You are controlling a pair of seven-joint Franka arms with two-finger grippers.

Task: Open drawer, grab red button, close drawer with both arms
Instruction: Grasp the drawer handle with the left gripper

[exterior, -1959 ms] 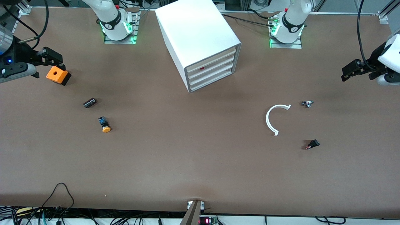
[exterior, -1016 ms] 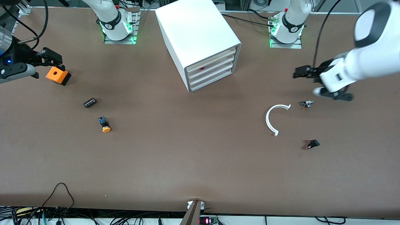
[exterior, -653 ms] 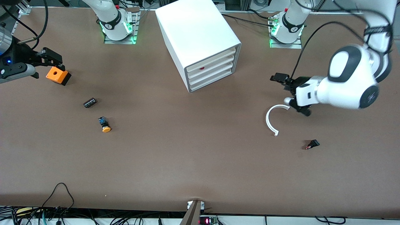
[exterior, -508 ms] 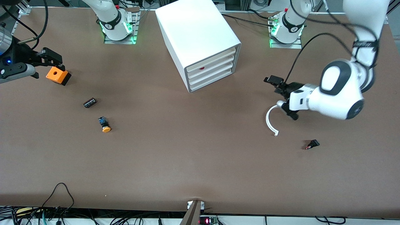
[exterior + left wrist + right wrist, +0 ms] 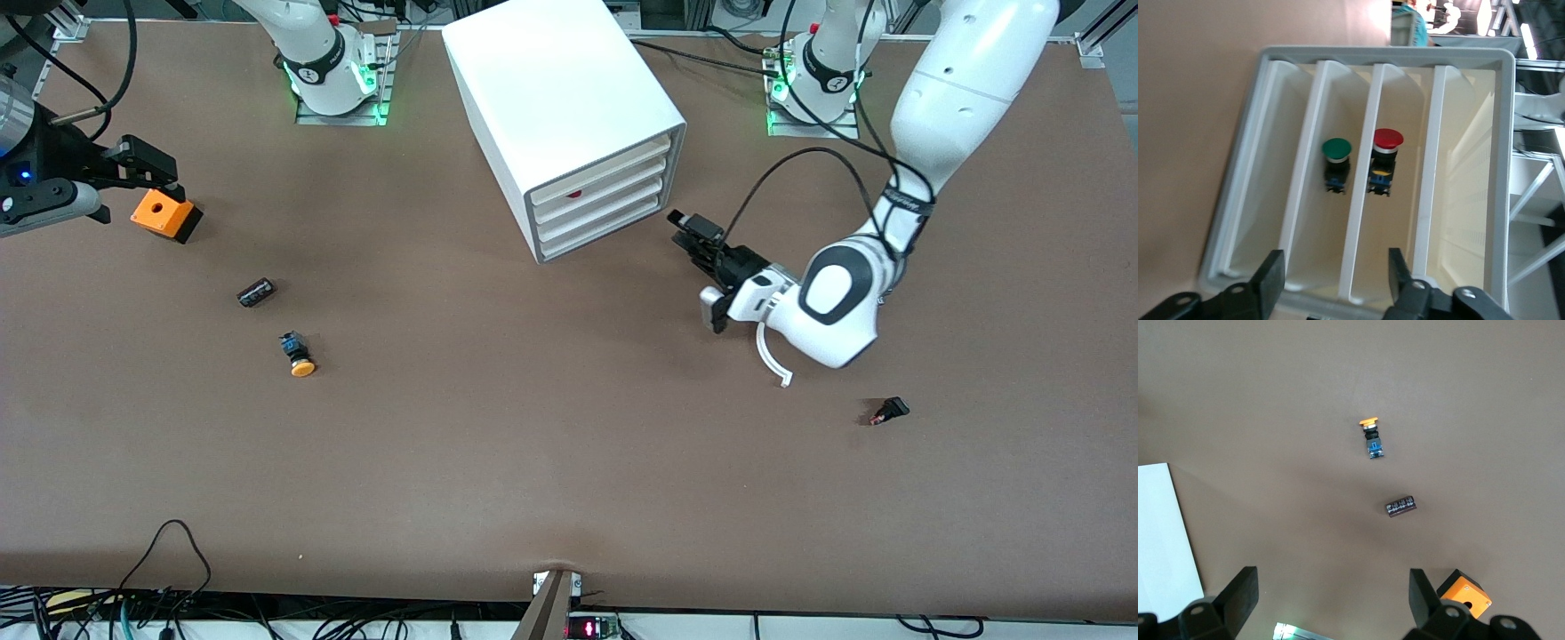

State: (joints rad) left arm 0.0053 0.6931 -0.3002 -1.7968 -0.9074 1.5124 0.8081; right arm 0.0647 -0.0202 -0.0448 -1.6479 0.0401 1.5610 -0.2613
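The white cabinet (image 5: 551, 80) stands mid-table with all of its drawers pushed in. A red spot shows through the drawer (image 5: 605, 191) second from the top. In the left wrist view the button (image 5: 1387, 140) with its red cap stands inside a drawer (image 5: 1405, 200), seen through the fronts. My left gripper (image 5: 689, 229) hovers just in front of the cabinet's drawer fronts, apart from them. It (image 5: 1336, 277) is open with nothing between its fingers. My right gripper (image 5: 147, 169) waits open (image 5: 1331, 587) at the right arm's end of the table.
A green-capped button (image 5: 1336, 150) sits in the neighbouring drawer. An orange box (image 5: 163, 215) lies by the right gripper, with a black cylinder (image 5: 256, 292) and an orange-capped button (image 5: 298, 354) nearer the camera. A white curved piece (image 5: 772, 360) lies under the left arm, a small black part (image 5: 889, 411) nearby.
My left arm has swung in from the table's end to the cabinet's front, and its fingers have narrowed somewhat. The right arm has not moved.
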